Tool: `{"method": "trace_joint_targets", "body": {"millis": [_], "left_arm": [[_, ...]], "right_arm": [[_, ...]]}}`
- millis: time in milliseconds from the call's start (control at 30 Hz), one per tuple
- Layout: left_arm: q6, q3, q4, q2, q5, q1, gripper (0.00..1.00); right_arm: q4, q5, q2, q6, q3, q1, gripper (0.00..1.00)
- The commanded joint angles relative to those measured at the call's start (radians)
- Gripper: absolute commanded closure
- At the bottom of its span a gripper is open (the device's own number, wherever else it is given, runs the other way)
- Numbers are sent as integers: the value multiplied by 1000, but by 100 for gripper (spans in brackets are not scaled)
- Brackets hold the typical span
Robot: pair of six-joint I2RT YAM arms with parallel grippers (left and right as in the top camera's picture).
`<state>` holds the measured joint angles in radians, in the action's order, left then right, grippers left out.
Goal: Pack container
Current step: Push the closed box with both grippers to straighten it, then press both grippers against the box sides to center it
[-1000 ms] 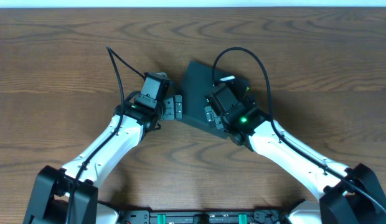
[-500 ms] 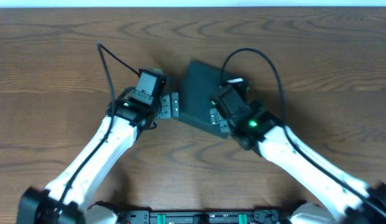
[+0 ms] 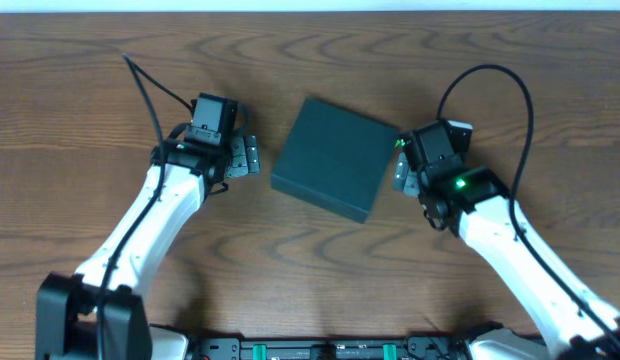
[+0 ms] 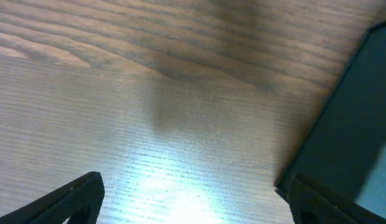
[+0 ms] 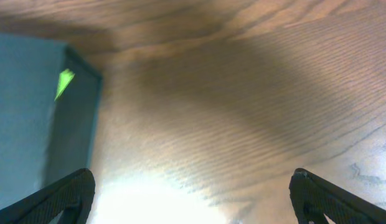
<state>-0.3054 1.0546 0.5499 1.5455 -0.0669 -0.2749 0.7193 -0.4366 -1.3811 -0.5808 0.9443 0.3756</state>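
The container point(image 3: 332, 158), a dark teal square box with its lid shut, lies turned at an angle in the middle of the table. My left gripper point(image 3: 247, 156) stands open just left of it, apart from its left edge. In the left wrist view the container point(image 4: 348, 124) fills the right side, beyond my open left gripper point(image 4: 193, 199). My right gripper point(image 3: 401, 172) stands open by the box's right corner. The right wrist view shows the container point(image 5: 31, 118) at the left and only bare wood between the jaws of my right gripper point(image 5: 193, 196).
The brown wood table point(image 3: 490, 70) stretches around the box. A black cable point(image 3: 495, 80) loops above the right arm, and another black cable point(image 3: 150, 90) runs up from the left arm.
Both arms have drawn back outward from the box, the left to the left and the right to the right. The box now lies uncovered and in the same place as before.
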Motion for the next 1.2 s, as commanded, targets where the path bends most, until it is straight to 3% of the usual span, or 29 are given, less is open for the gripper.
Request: {"method": "trace_joint_targets", "body": {"millis": [0,267,533,800,1167], "left_arm": [[22,10,-16,38,9,1,5],[21,10,-56,97,17,0,5],[17,10,-53,151,141,-6,5],[-17,10,-32,150,146,-55,5],[-105,10,46,134,145,-72,5]], "right_arm": [[-40,-17,-58,-25,-11,-33,1],[-154,52,-241,-25,-11,-42,1],[-213,52,-256,-24,-11,-42,1],[-302,61,-262,-24,-11,-41,1],[-396,233,-383,-24,-11,-39,1]]}}
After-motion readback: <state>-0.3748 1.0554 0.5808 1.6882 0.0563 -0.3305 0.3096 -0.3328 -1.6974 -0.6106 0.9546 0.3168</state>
